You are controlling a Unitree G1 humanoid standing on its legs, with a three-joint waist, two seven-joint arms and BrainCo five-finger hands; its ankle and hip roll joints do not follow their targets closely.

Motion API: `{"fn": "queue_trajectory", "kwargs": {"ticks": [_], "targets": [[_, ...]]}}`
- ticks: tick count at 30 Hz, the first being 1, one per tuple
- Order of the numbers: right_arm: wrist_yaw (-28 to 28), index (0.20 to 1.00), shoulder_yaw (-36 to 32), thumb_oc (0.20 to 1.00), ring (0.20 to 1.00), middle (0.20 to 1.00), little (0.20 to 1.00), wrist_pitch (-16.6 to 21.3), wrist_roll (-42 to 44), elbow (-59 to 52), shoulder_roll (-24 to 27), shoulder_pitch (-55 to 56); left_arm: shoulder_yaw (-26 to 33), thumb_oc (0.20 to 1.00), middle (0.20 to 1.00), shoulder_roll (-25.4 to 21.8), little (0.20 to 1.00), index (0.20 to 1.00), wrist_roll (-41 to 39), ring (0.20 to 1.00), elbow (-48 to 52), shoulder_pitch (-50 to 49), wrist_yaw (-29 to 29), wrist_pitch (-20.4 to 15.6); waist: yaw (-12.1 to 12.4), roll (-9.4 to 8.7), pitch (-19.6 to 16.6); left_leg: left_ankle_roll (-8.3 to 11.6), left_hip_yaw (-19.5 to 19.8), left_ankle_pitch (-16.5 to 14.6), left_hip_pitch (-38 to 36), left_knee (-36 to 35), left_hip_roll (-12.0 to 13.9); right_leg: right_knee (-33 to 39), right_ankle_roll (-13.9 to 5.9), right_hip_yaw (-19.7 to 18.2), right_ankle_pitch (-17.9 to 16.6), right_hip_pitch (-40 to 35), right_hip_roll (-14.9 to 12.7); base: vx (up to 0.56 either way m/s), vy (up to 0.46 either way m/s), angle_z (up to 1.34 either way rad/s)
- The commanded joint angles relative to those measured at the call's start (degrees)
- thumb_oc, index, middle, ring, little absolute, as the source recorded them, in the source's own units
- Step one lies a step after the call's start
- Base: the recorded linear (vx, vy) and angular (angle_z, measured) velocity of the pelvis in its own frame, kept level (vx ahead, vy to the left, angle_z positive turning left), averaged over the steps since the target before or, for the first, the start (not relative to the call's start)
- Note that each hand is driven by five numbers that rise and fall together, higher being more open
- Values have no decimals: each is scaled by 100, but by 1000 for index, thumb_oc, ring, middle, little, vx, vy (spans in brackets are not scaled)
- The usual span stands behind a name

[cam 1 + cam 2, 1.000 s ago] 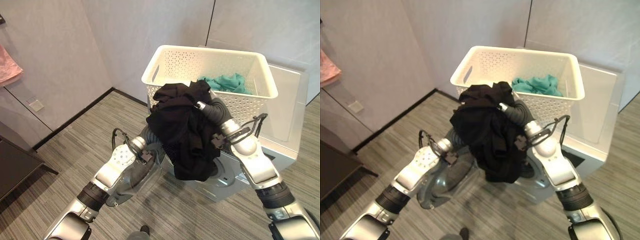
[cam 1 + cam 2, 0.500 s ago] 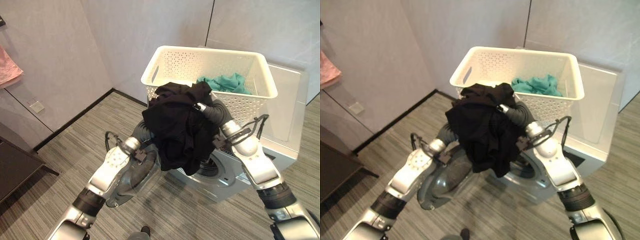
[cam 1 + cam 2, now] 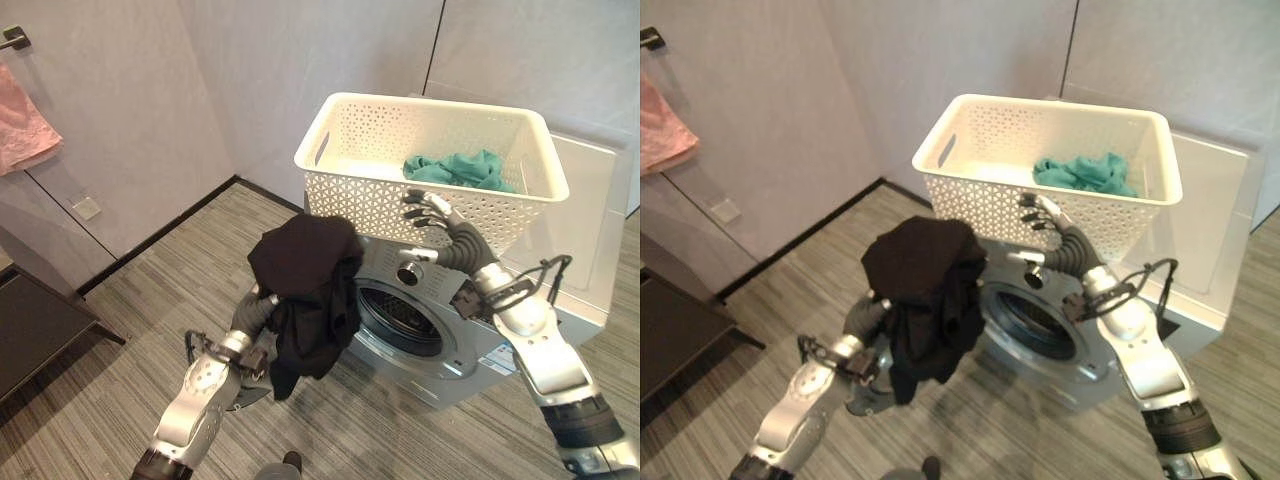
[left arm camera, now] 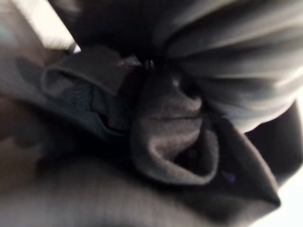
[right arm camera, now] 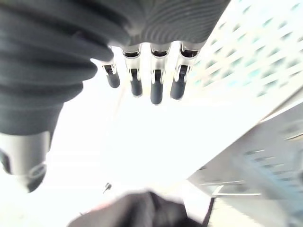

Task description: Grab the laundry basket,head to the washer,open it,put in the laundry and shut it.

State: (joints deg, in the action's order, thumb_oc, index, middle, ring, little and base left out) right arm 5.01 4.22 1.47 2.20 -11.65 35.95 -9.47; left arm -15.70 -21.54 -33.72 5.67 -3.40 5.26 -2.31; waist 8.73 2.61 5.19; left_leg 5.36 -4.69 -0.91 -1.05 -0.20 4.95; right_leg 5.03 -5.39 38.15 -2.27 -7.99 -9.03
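While the washer (image 3: pixel 470 320) is standing with its drum mouth (image 3: pixel 400 318) gaping, the laundry basket (image 3: pixel 430 150) is resting on top; the black garment (image 3: pixel 300 290) is draping over the left hand (image 3: pixel 868 318), fingers hidden, just beside that opening, hanging lengthwise; the right hand (image 3: pixel 428 212) is hovering, fingers spread, empty; no writing is proving readable

The washer (image 3: pixel 520 300) drum opening (image 3: pixel 400 318) lies unblocked, the black garment (image 3: pixel 305 290) hanging at its 9 o'clock and the laundry basket (image 3: pixel 430 165) overhanging at 12.

Left hand (image 3: pixel 262 305) fingers hidden under black garment (image 3: pixel 300 270); washer (image 3: pixel 560 260) right side in frame.
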Motion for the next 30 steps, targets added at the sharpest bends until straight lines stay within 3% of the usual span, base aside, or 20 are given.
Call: {"fn": "queue_trajectory", "kwargs": {"ticks": [1, 7, 11, 16, 19, 25, 27, 30], "targets": [[-208, 1000, -501, 1000, 1000, 1000, 1000, 406, -172, -586, 401, 64, 186, 200, 200, -9, 200, 200, -353, 200, 305, 175, 121, -276, -36, -223, -245, -90, -771, 552, 306, -377, 35, -465, 53, -114, 1097, -472, 99, -15, -22, -5], [-222, 1000, -1040, 1000, 1000, 1000, 1000, 578, -560, -1093, 528, 590, 262, 200, 200, -10, 200, 200, -436, 200, 390, -94, 195, -266, -136, -264, -274, -80, -807, 549, 307, -345, 103, -457, 80, -172, 1121, -459, 157, -27, -29, -9], [-216, 1000, -1908, 1000, 1000, 1000, 1000, 637, -978, -1308, 803, 1402, 444, 200, 200, -7, 200, 200, -392, 200, 316, -230, 245, -260, -388, -322, -307, -56, -879, 553, 301, -349, 176, -444, 82, -255, 1120, -423, 208, -18, -9, -2], [-257, 1000, -2941, 1000, 1000, 1000, 1000, 663, -741, -1329, 867, 2301, 597, 200, 200, 1, 200, 200, -445, 200, 233, -468, 296, -248, -536, -397, -374, -40, -963, 546, 315, -343, 229, -427, 76, -367, 1091, -345, 243, -12, -3, -5], [-36, 1000, -3302, 1000, 1000, 1000, 1000, 579, -374, -982, 597, 3151, 908, 200, 200, -9, 200, 200, -508, 200, 225, -813, 374, -249, -663, -490, -370, -44, -1087, 526, 304, -336, 288, -408, 65, -531, 1050, -246, 268, -23, -12, -24], [1044, 1000, -3081, 1000, 1000, 1000, 1000, 645, 651, -697, 540, 4171, 1187, 200, 200, -90, 200, 200, -680, 200, 329, -1358, 750, -256, -721, -607, -402, -18, -1279, 534, 277, -348, 339, -337, 26, -698, 954, -157, 285, -15, -13, -26], [1701, 1000, -2501, 1000, 1000, 1000, 1000, 562, 1843, -170, 718, 4316, 1090, 200, 200, -144, 200, 200, -739, 200, 269, -1345, 843, -290, -720, -631, -376, 14, -1362, 563, 267, -360, 354, -298, -4, -743, 898, -129, 276, -41, -2, -22], [2552, 1000, -1783, 1000, 1000, 1000, 1000, 335, 2090, 431, 1136, 4776, 1018, 200, 200, -220, 200, 200, -792, 200, 256, -1325, 1081, -333, -682, -678, -346, 60, -1412, 597, 255, -385, 358, -261, -39, -741, 863, -123, 267, -27, -11, -13]]}}
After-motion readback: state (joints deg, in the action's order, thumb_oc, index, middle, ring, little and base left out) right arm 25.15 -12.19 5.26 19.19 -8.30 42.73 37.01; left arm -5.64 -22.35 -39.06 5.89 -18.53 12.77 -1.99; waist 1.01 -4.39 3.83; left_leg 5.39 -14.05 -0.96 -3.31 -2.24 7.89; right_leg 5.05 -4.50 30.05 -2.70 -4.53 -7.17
